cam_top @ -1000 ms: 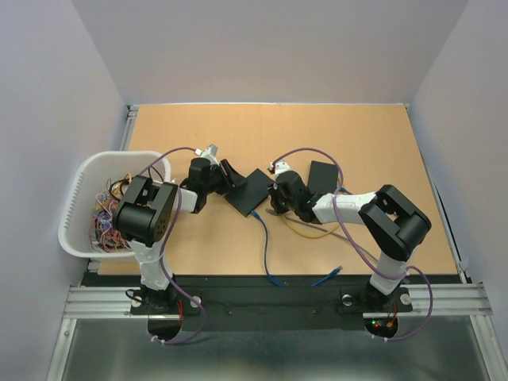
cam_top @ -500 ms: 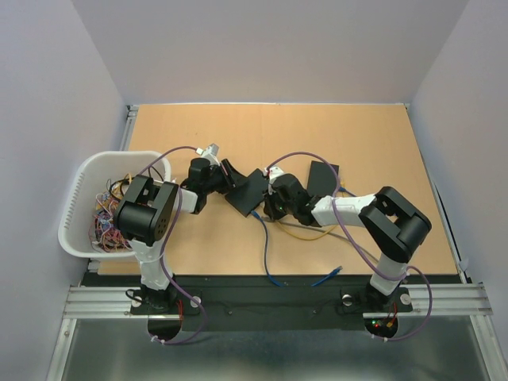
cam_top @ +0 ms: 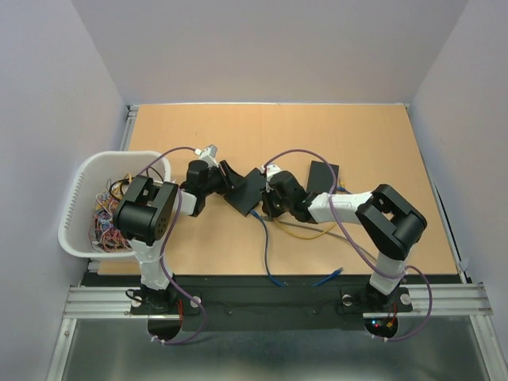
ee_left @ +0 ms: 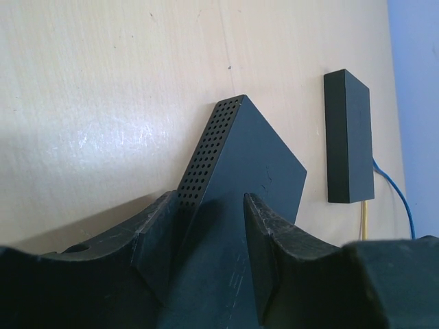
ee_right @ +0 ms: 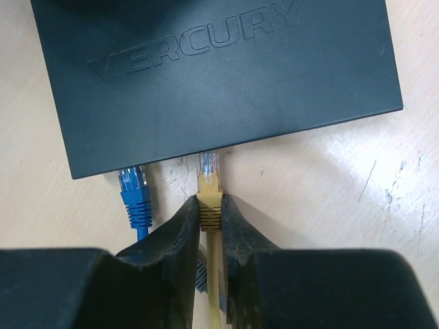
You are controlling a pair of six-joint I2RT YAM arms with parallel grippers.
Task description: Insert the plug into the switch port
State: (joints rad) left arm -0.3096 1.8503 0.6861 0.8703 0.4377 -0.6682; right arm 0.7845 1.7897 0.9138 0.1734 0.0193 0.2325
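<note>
two holds: left gripper (ee_left: pixel 209 226) clamped on the mercury switch (ee_right: pixel 219 68), right gripper (ee_right: pixel 209 205) clamped on the yellow plug (ee_right: pixel 208 177); keep it square, push straight in.

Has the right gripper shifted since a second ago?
Yes. In the top view the right gripper, holding the yellow plug, slid left, away from the flat black box and toward the Mercury switch.

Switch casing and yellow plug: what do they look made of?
The switch looks like moulded black plastic, matte: embossed lettering on top and a perforated vent side in the left wrist view. The yellow plug seems a clear hard-plastic tip with a yellow boot, possibly rubbery; its softness cannot be told.
</note>
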